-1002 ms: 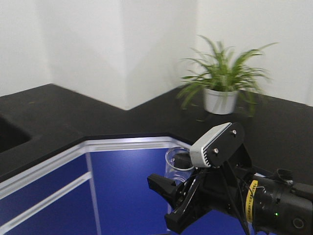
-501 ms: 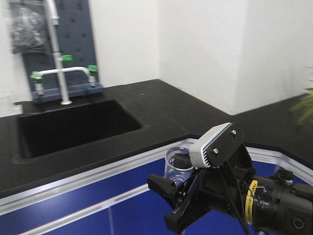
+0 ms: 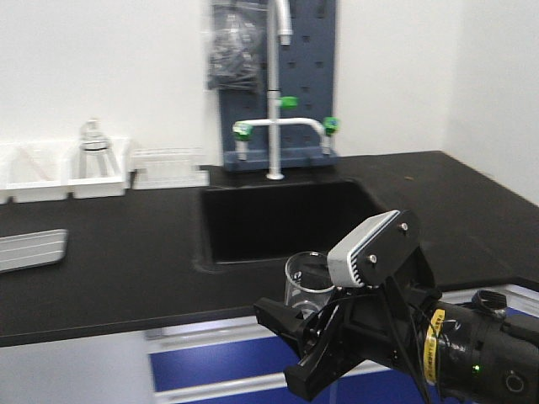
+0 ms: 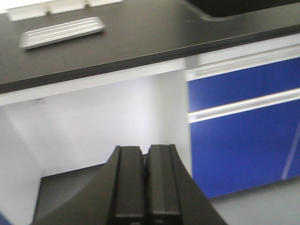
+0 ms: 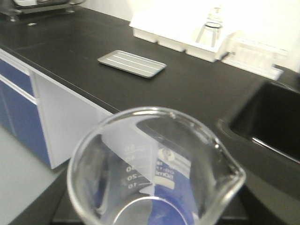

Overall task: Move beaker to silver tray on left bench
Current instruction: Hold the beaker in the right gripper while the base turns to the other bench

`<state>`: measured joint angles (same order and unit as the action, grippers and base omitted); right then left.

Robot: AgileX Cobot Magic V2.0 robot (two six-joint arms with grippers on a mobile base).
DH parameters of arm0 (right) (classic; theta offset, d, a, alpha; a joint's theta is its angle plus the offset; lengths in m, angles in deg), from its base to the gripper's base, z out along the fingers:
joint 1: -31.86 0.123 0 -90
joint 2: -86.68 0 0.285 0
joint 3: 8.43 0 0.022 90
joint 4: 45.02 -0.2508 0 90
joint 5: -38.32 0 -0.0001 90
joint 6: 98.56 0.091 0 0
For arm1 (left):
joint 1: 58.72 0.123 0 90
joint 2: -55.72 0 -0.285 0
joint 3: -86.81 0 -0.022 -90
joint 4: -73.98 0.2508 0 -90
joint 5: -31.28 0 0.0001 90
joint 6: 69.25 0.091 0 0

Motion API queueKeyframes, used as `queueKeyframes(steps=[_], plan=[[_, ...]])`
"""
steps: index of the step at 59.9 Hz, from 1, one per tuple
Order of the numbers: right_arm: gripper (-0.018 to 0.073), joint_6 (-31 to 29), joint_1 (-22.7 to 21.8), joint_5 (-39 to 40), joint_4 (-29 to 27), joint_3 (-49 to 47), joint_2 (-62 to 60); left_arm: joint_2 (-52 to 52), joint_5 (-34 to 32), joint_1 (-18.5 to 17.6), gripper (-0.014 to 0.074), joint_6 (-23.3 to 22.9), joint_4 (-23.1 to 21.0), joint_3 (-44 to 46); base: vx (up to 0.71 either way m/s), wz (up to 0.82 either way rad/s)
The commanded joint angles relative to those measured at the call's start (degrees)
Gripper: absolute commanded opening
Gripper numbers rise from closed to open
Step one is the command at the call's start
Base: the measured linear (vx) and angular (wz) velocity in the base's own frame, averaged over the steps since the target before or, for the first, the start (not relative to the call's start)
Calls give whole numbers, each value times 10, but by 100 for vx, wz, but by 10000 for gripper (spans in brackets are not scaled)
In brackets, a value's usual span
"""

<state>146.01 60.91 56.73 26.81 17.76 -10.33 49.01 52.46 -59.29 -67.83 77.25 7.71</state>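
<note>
Since a second ago the view has swung: the sink [image 3: 278,215] now sits centre, the silver tray [image 3: 29,250] far left on the left bench [image 3: 126,269]. My right gripper [image 3: 307,324] reaches out level, fingers clamped on the upright beaker [image 3: 305,282], held off the bench's near edge, well apart from the silver tray. My left gripper [image 4: 144,173] is pressed closed, empty. Printed graduations on the glass are blurred but partly readable.
</note>
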Motion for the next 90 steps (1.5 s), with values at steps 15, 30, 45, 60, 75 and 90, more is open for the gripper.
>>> queueKeyframes(steps=[15,30,45,60,75,90], plan=[[-11,0,0,16,-15,-17,-16,4,-43,-3,1,-1,-2,-11,19,72],[-11,0,0,16,-15,-17,-16,4,-43,-3,1,-1,-2,-11,21,67],[-11,0,0,16,-15,-17,-16,4,-43,-3,1,-1,-2,-11,23,45],[-11,0,0,16,-15,-17,-16,4,-43,-3,1,-1,-2,-11,27,26],[-11,0,0,16,-15,-17,-16,4,-43,-3,1,-1,-2,-11,30,7],[-11,0,0,16,-15,-17,-16,4,-43,-3,1,-1,-2,-11,28,-5]])
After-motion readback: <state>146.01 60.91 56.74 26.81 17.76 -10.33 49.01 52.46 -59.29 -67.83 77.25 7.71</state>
